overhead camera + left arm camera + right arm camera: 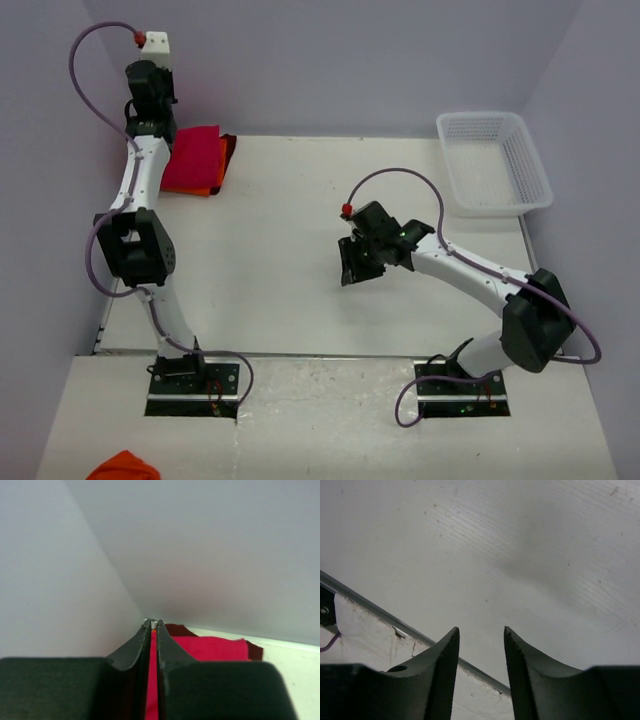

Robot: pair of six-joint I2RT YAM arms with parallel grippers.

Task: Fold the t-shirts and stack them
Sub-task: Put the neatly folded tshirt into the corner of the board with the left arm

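- Lavender walls are boxing in a white table (300, 250), with both arm bases sitting at the near edge.
- Some orange lump (125, 467) is lying on the near ledge; can't tell what it is.
- Right gripper (480, 630) is hanging over mid-table, jaws apart, carrying nothing.
- Far left corner: the pink t-shirt (192, 160) is lying folded on top of the orange t-shirt (205, 190).
- Left gripper (152, 622) is hovering over that pile, fingers nearly together, seemingly not pinching cloth.
- White basket (497, 206) is sitting far right.
- I'm guessing the stacking's basically done.

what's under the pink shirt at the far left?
An orange shirt, only its near and right edges showing past the pink shirt. The rest is covered.
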